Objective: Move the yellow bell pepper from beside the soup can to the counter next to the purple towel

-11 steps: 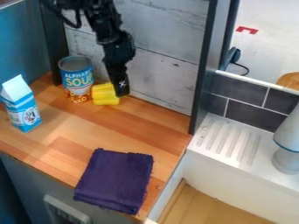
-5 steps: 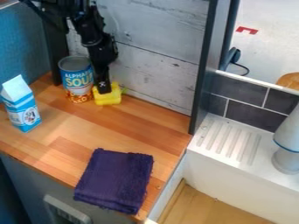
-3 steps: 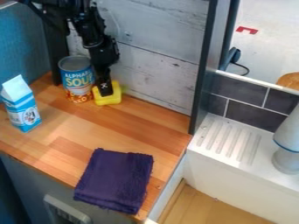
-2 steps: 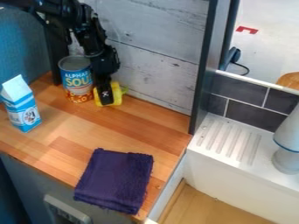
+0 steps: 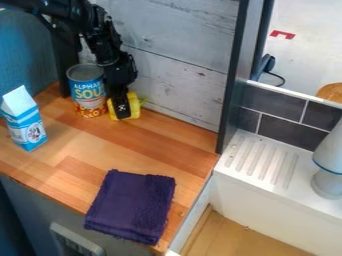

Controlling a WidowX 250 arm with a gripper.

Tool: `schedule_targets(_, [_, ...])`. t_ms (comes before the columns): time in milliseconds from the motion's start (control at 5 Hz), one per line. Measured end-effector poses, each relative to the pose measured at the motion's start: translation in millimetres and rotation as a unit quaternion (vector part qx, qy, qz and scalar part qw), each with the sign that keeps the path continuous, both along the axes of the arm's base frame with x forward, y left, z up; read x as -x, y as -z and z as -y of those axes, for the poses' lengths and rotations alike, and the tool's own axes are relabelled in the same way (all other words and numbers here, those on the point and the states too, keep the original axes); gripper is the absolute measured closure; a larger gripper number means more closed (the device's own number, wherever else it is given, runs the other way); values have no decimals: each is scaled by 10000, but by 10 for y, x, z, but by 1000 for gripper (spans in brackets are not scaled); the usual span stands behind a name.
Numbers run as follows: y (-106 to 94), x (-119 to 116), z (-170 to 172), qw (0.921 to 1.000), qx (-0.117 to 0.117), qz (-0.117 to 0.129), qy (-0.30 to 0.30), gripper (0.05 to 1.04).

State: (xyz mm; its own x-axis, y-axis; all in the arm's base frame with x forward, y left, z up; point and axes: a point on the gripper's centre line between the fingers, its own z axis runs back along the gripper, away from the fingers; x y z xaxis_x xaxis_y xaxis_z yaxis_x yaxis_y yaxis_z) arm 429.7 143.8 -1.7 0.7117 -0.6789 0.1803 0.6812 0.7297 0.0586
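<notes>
The black gripper (image 5: 121, 111) hangs down from the upper left, low over the counter and in front of a yellow object (image 5: 133, 106), covering part of it. Whether it grips the yellow object cannot be made out. Just left of them stands a blue soup can (image 5: 89, 92), upright near the back wall. A blue and white carton (image 5: 25, 122) is upright at the counter's left side. The folded dark purple cloth (image 5: 131, 206) lies flat near the front edge.
A wooden counter (image 5: 133, 150) bears these things, with a whitewashed plank wall (image 5: 180, 75) behind. On the right, past a dark upright post (image 5: 235, 75), is a white ribbed sink ledge (image 5: 264, 160) with a grey-white object (image 5: 328, 170) standing on it.
The gripper has moved left and lower, from the yellow object's right side to its front. The yellow object has turned and shifted very slightly to the right.
</notes>
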Motion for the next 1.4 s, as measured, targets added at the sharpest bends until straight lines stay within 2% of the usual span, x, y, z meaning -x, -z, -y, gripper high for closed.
schedule_targets(200, [-20, 79, 56, 9992, 304, -163, -189, 223])
schedule_targets(400, [-529, 157, 70, 9984, 284, -92, -488, 223])
schedule_targets(600, [-891, 339, 228, 9988, 220, -43, -437, 223])
schedule_targets(800, [-753, 394, 697, 9988, 138, -294, 367, 223])
schedule_targets(1000, [-503, 510, 1164, 9919, -123, -576, 1126, 223])
schedule_targets(1200, [-302, 645, 1392, 9844, -357, -720, 1562, 223])
schedule_targets(1400, [-217, 683, 1469, 9821, -441, -722, 1686, 223])
